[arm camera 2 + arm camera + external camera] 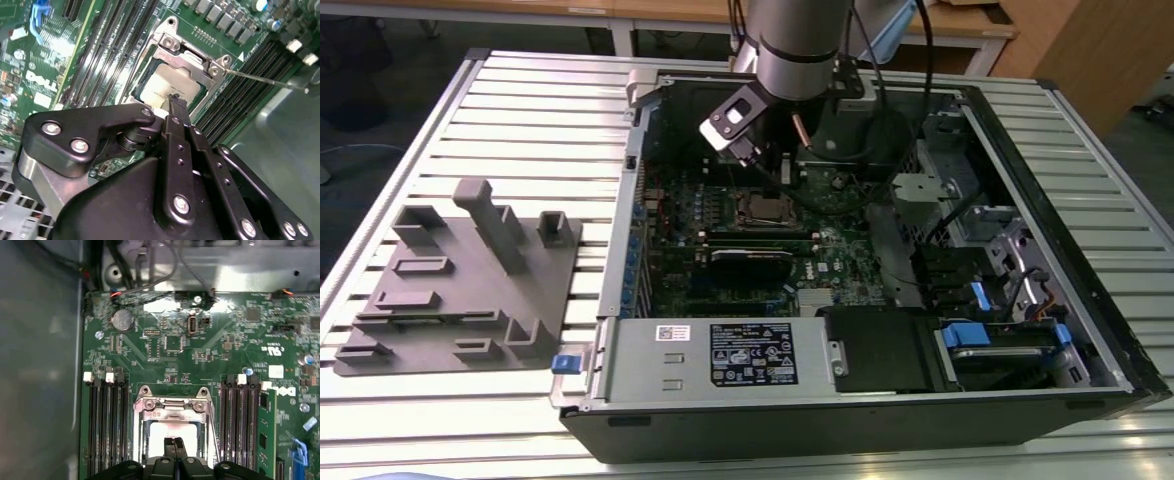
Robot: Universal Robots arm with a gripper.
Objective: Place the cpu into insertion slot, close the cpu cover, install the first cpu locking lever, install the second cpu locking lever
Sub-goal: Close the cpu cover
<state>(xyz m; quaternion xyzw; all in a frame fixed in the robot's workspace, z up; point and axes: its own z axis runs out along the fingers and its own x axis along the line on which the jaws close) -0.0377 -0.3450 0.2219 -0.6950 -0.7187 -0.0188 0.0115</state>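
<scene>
Setup: slatted metal bench (520, 110) with an open computer case (854, 415) lying on its side on it. A grey moulded fixture (454, 290) sits on the bench at the exterior view's left, beside the case but apart from it.

Arm (794, 40): comes down from the top of the exterior view into the open case, over the green motherboard (847, 250).

Board: in the first wrist view, banks of long black memory slots (107, 430) run on both sides of the insertion slot (767, 212), which sits in the middle of the board under the arm.

Cpu cover (172, 410): the silvery frame appears to lie down over the slot, its cut-out middle framing the chip. Both wrist views show this; see also (197, 62).

Cpu (165, 85): seated inside the insertion slot, pale metal top facing up through the cover's opening.

Lever: a thin metal locking lever (265, 80) juts out from one corner of the slot and angles away across the neighbouring memory slots. It does not lie flat along the cover's edge.

Hand (176, 102): the two black fingers are pressed together and pinch nothing. Their joined tip (174, 445) points at the cpu's top, near the edge of the cut-out. Cannot tell whether the tip touches the metal or hangs just above it.
</scene>
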